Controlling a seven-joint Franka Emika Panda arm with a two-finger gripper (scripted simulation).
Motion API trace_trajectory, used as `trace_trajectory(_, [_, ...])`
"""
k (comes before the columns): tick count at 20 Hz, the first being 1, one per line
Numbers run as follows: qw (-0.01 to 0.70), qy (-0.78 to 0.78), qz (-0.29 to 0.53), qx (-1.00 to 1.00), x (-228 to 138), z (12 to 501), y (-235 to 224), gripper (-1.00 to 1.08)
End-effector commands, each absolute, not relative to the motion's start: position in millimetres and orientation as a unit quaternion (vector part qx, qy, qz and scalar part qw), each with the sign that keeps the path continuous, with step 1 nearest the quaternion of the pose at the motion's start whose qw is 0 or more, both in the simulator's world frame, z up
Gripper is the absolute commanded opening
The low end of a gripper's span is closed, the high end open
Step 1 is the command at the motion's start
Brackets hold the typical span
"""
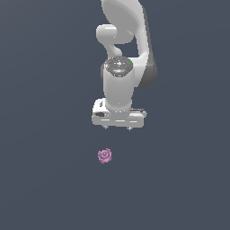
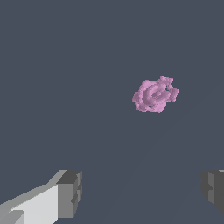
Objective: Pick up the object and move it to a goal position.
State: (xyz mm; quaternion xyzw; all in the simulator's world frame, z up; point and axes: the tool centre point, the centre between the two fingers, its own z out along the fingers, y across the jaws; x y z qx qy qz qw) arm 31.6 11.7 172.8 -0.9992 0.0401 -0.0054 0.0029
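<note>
The object [image 1: 104, 155] is a tiny pink-purple lumpy thing with rose-like swirls, lying on the dark grey floor. It also shows in the wrist view [image 2: 155, 94]. My white gripper [image 1: 118, 127] hangs above it and a little toward the exterior view's right, clearly apart from it. In the wrist view the gripper [image 2: 142, 192] is open, its two grey fingertips [image 2: 70, 192] wide apart with nothing between them. The object lies ahead of the fingertips, not between them.
The dark grey floor [image 1: 45, 179] stretches flat all around. The white arm [image 1: 123, 54] rises behind the gripper. No goal marker shows.
</note>
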Motion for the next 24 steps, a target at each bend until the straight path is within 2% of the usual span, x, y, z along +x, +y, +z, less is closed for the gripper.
trace_trajectory(1, [0.004,0.072,-0.004,-0.997,40.6,165.2,5.4,1.00])
trace_trajectory(13, [0.003,0.252,0.000,-0.968,87.2,115.9,-31.9,1.00])
trace_trajectory(24, [0.000,0.325,0.000,-0.946,103.5,92.1,-47.8,1.00])
